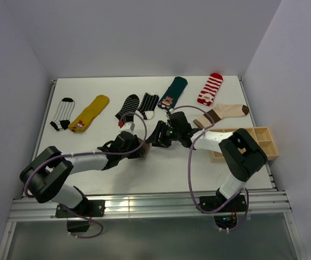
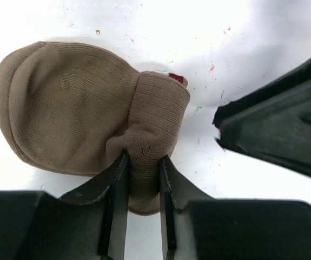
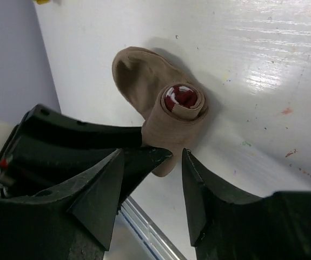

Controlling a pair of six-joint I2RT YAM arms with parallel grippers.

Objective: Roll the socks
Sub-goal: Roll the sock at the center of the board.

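Partly rolled tan sock, red at the roll's centre, is pinched at the roll by the left gripper on the white table; the right gripper is held wide just beside it.

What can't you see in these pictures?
Top view: both arms nearly hide the brown sock.
Left wrist view: the left jaws hide the sock's near end.
Right wrist view: the red patch inside the roll is too curled to identify.
Top view: the right arm hides part of the tray.

overhead view, wrist views close, sharing sock
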